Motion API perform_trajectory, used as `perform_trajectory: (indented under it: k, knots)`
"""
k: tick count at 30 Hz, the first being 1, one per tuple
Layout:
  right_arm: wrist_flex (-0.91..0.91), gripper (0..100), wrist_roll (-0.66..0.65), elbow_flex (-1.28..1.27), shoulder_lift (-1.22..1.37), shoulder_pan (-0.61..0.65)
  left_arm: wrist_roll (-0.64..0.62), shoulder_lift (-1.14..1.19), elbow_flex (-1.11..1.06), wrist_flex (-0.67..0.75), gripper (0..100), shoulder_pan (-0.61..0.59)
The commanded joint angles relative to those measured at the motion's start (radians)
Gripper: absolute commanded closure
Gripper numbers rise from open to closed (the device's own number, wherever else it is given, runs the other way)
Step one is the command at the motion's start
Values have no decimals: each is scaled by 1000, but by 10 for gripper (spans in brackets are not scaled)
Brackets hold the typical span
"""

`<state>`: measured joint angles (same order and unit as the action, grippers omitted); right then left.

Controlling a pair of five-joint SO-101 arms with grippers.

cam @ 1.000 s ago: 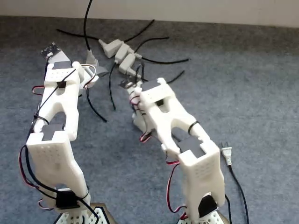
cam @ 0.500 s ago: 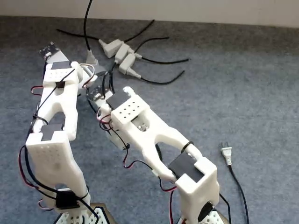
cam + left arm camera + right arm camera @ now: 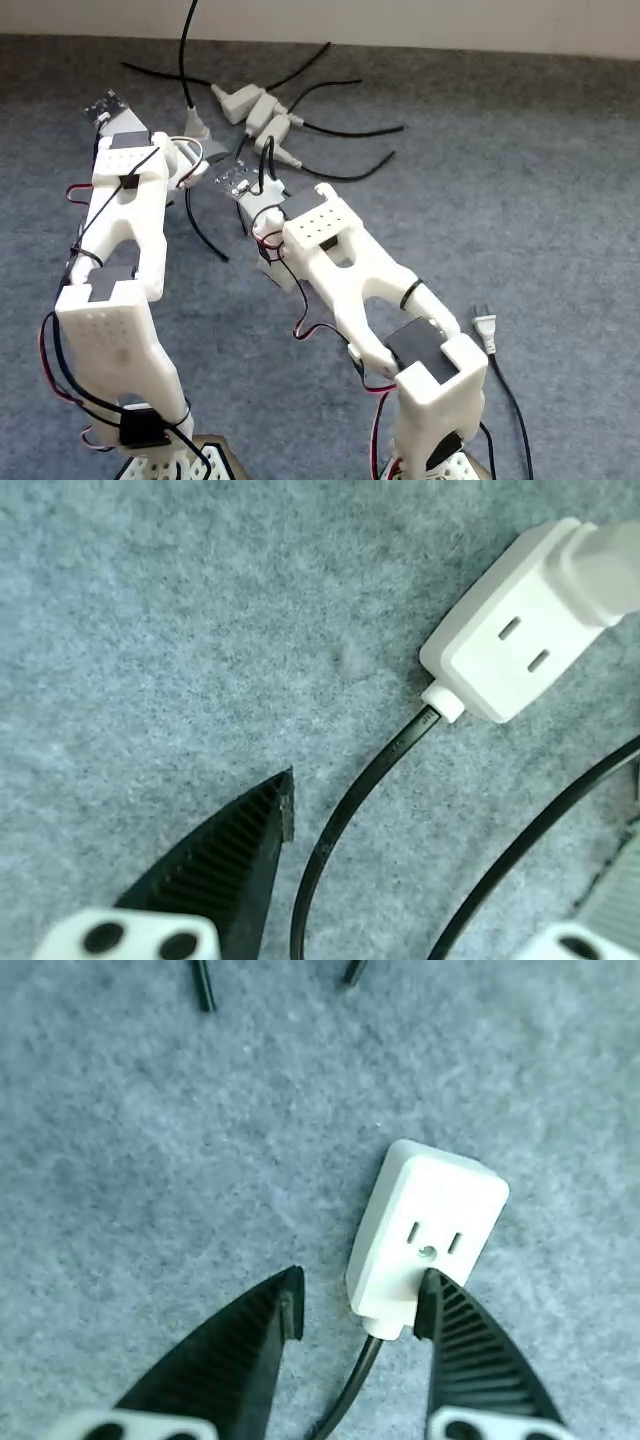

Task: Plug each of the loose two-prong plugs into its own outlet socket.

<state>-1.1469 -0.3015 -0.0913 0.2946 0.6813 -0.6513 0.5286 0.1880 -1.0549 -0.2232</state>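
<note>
Soft, even light from above leaves the grey carpeted surface (image 3: 540,220) uniformly bright, the white outlet socket (image 3: 428,1235) almost washed pale, and only faint, diffuse shadows hugging its edges and the black cord (image 3: 350,1380).

Both arms stretched forward; right tool (image 3: 360,1305) part open, pointing down; left tool (image 3: 195,160) apparently low too.

Grey carpeted desk (image 3: 560,200)
Short-piled and felt-like, it runs back to a pale wall strip (image 3: 450,20) along the far edge.
</note>
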Motion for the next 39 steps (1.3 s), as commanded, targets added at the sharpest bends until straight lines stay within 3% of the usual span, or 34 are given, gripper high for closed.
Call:
perform_trajectory:
  k: [1,13,25,39]
  knots:
    - [51,810,-17,-53,-33,-16,-8,-15,31,14,540,-12]
    - [214,810,-23,-263,-33,-77,-8,-15,31,14,540,-10]
    - [214,810,-23,-255,-35,-157,-8,-15,31,14,540,-7]
    - [208,810,-23,-70,-39,-200,-8,-15,31,14,540,-7]
